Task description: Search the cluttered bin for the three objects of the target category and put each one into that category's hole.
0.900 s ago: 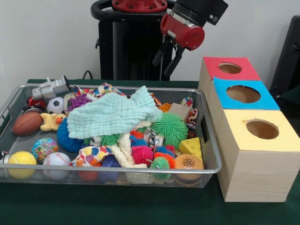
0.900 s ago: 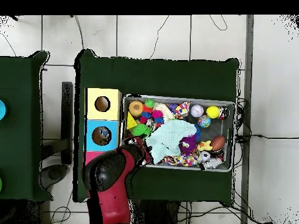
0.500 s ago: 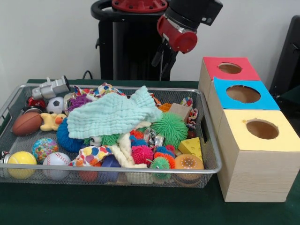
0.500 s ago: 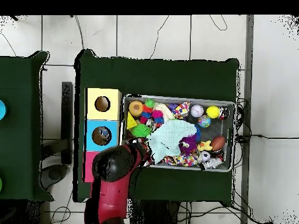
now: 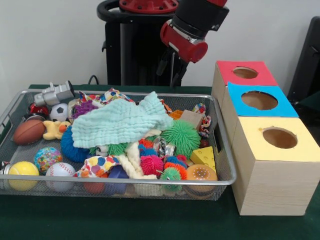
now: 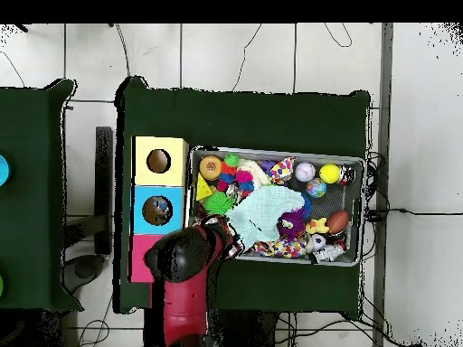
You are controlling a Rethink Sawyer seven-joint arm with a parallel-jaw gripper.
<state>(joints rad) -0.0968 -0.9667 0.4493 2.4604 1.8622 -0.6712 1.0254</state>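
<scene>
A wire mesh bin [image 5: 125, 183] holds a heap of toys under a mint cloth [image 5: 122, 121]. Among them are a green spiky ball [image 5: 181, 135], a cheese wedge [image 5: 204, 156], a football [image 5: 28, 131], a baseball [image 5: 60, 171] and a yellow ball [image 5: 22, 170]. Right of the bin stand three boxes with holes on top: red [image 5: 245, 73], blue [image 5: 259, 100] and yellow [image 5: 279, 138]. My gripper [image 5: 170, 70] hangs open and empty above the bin's back right corner. From overhead the arm [image 6: 185, 271] partly covers the red box [image 6: 137, 257].
Silver binoculars [image 5: 54, 93] and a small soccer ball [image 5: 59, 112] lie at the bin's back left. The bin's rim [image 6: 271, 151] and the row of boxes sit close together on the green cloth. The black pedestal stands behind the gripper.
The gripper has swung left in the front view, away from the red box toward the bin's back right corner. It stayed open and empty. Nothing in the bin moved.
</scene>
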